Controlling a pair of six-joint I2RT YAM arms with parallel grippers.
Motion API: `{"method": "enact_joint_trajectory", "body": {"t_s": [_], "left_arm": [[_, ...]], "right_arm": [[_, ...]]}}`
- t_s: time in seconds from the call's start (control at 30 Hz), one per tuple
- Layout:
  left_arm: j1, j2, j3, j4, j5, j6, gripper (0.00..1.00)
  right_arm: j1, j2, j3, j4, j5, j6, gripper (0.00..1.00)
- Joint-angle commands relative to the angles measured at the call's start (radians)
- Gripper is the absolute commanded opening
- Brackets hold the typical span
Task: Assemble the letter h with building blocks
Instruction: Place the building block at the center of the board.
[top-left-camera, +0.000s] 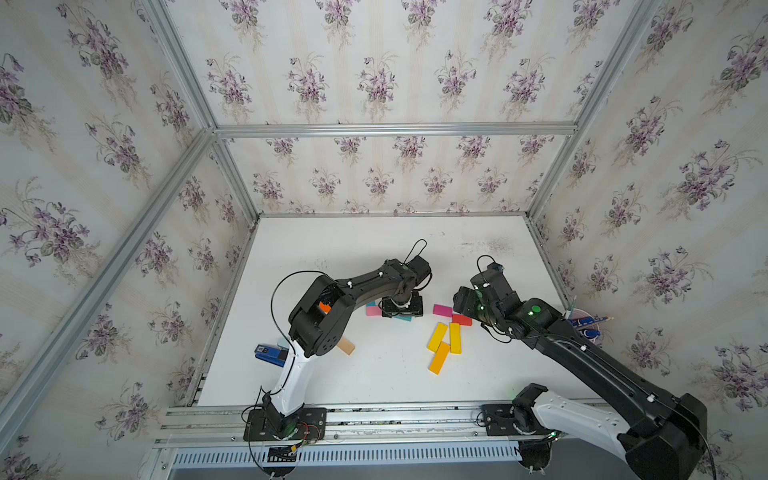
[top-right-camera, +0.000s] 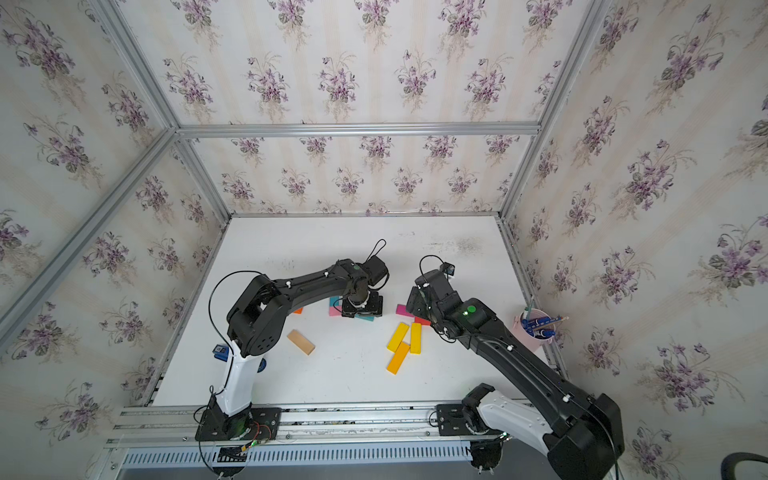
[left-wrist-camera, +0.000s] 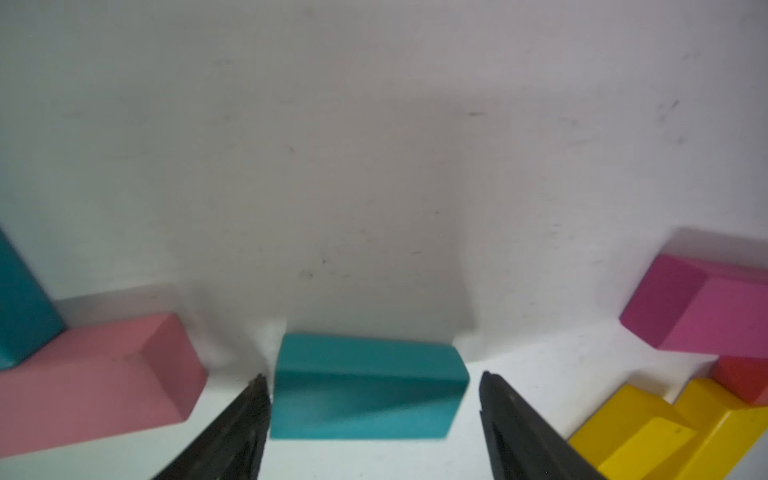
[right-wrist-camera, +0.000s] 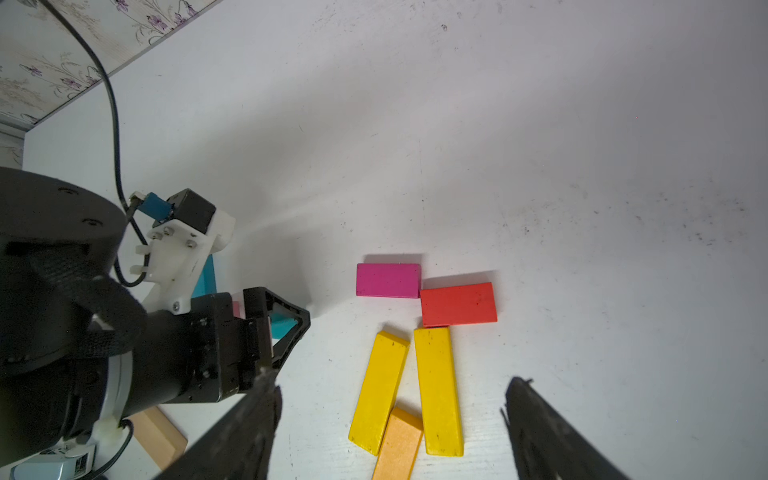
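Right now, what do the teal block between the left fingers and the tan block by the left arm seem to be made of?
Teal block: probably painted wood. It has an opaque, even coat, crisp square edges and a soft sheen. Tan block: looks like bare, unpainted wood, with a pale natural colour and a dull surface, though any grain is too small to tell.

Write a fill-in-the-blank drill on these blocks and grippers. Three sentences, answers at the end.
1. The block between the fingers of the left gripper is coloured ____.
2. The red block has a short neighbour right beside it, coloured ____.
3. The right gripper holds nothing; its jaws stand ____.

Missing words: teal; magenta; open.
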Motion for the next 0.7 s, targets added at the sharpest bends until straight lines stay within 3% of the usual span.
{"method": "enact_joint_trajectory", "body": {"t_s": [0.0,0.2,0.37,0.5,0.67], "left_arm": [[-0.002,0.0,0.016,0.004,0.012,-0.009,0.87],[-0.012,-0.176,-0.01,-0.024,-0.008,-0.004,0.89],[0.01,-0.474,-0.135,-0.113,-0.176,0.035,0.94],[0.116,-0.76,-0.296,-0.139,-0.257,0.059,0.97],[0.309,-1.081,-0.52,-0.022,-0.183,0.136,1.0]], "right_arm": [[0.0,-0.006,0.012,-0.019,-0.009,-0.016,0.86],[0.002,0.008,0.008,-0.001,-0.039,0.006,0.86],[0.048,0.093,0.012,0.109,-0.085,0.034,0.86],[0.102,0.283,0.055,0.197,-0.145,0.003,0.88],[0.137,0.489,0.107,0.312,-0.215,-0.021,0.88]]}}
